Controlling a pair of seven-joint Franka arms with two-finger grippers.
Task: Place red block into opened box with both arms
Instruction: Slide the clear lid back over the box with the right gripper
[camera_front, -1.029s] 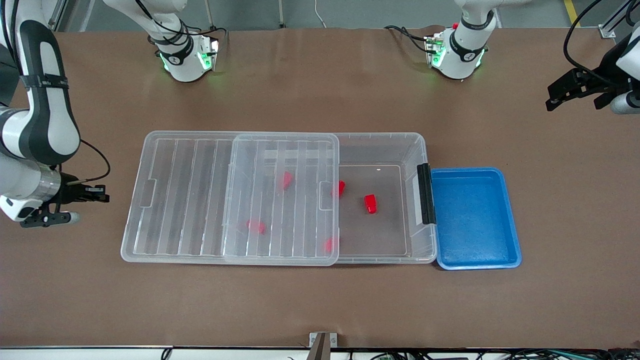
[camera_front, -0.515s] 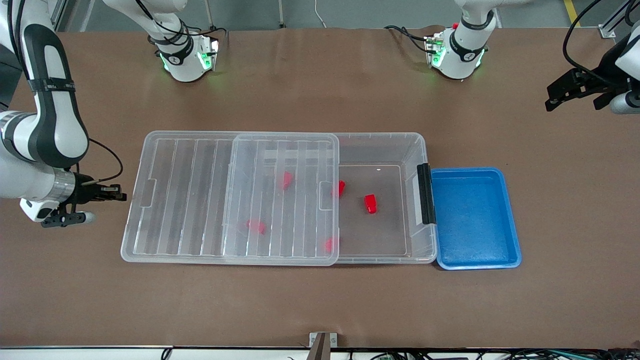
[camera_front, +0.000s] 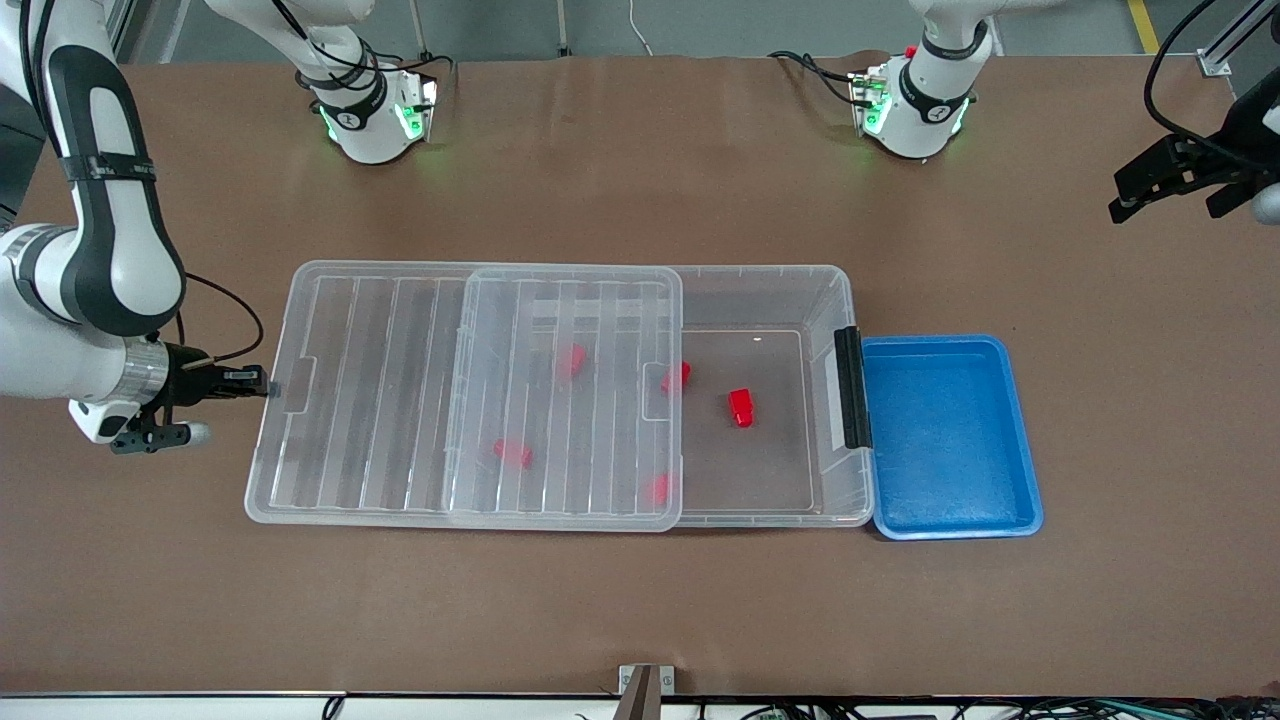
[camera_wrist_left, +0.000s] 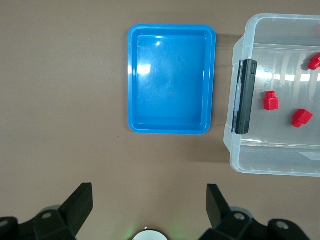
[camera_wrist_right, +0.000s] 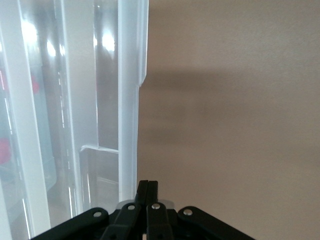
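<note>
Plainly, the red block (camera_front: 741, 408) is a small bright oblong with a narrower stepped end, lying on the floor of the box (camera_front: 760, 285) in its uncovered part, near the black latch (camera_front: 852, 388). The ribbed clear lid (camera_front: 565, 395) is slid toward the right arm's end of the bench (camera_front: 640, 600), overhanging the box there. Four other red pieces (camera_front: 677, 377) lie at about nine, ten, eight and seven o'clock from the block; three are blurred under the lid, their shapes hard to make out, the fourth sits half under its edge. The blue tray (camera_front: 950, 435) sits just beside the latch end. The right pincer (camera_front: 262, 385), pressed together, touches the lid's end edge. The left pincer (camera_wrist_left: 147, 202), spread wide, hangs over bare bench near the tray, partly cut off in the front view.
</note>
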